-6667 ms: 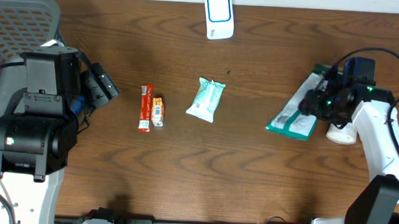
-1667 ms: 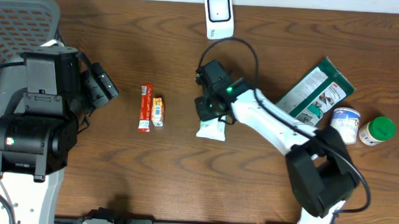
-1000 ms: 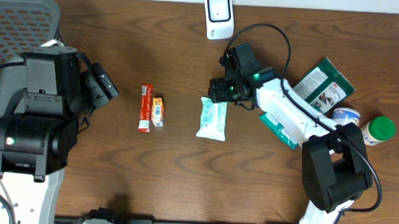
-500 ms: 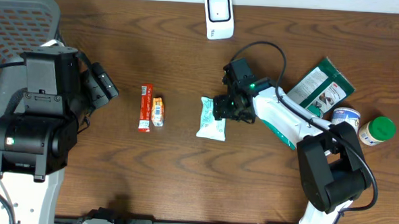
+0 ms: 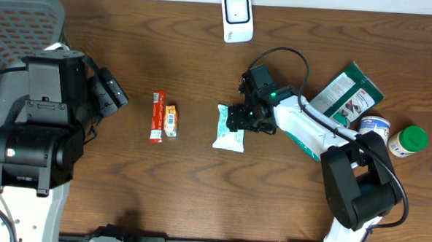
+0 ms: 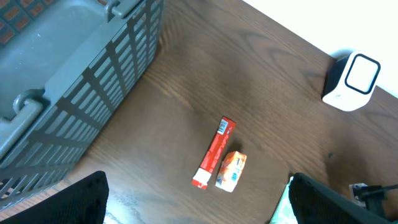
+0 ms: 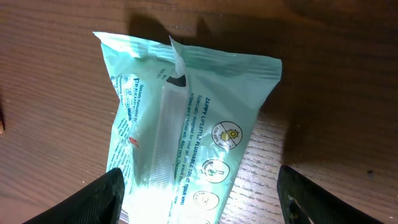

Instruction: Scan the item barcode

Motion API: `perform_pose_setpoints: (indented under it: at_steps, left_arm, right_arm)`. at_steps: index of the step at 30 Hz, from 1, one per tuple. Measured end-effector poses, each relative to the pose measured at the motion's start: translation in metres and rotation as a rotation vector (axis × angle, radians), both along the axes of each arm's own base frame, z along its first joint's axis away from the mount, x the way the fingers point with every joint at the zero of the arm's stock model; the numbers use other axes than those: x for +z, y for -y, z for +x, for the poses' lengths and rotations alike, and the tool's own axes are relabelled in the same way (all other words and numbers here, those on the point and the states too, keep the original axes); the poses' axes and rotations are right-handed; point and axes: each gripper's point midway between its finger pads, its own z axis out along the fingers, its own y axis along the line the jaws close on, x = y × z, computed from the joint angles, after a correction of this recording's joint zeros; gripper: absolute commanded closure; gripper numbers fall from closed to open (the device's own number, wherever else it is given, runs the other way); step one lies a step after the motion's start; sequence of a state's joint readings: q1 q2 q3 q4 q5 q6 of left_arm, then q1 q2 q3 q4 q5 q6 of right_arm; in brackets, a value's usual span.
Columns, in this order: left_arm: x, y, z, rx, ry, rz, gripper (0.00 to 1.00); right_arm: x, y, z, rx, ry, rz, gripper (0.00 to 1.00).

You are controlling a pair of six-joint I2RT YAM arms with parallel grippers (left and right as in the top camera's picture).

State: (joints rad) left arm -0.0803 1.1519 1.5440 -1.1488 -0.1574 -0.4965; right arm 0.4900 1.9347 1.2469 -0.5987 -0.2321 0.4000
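The item, a pale green pack of wipes (image 5: 229, 129), lies flat on the table with its printed back seam facing up (image 7: 186, 130). My right gripper (image 5: 240, 119) hangs low over the pack's right half and is open. In the right wrist view its dark fingers (image 7: 102, 199) stand wide apart, one at the pack's left edge and the other over bare wood. The white barcode scanner (image 5: 236, 18) stands at the table's far edge, also visible in the left wrist view as the scanner (image 6: 352, 79). My left gripper (image 5: 115, 93) is open at the far left, holding nothing.
A red bar (image 5: 156, 116) and a small orange pack (image 5: 171, 121) lie left of the wipes. A green box (image 5: 346, 92), a white tub (image 5: 374, 132) and a green-lidded bottle (image 5: 408, 141) sit at the right. A grey basket (image 6: 62, 81) fills the far left.
My right gripper has moved left and down from over the green box to the pack and spread its fingers a little wider. The pack has shifted and turned a little; the left arm has not moved.
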Motion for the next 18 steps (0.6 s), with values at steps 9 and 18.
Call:
perform_pose_setpoints:
  at_steps: [9,18]
  left_arm:
    - [0.0000,0.0000,0.0000,0.000,0.000,0.000,0.10]
    - [0.0000,0.0000,0.0000,0.000,0.000,0.000,0.10]
  right_arm:
    - [0.0000,-0.0001,-0.0001,0.002,0.000,0.000,0.23]
    - [-0.0002,0.0002,-0.0007,0.002,-0.002,-0.001,0.23]
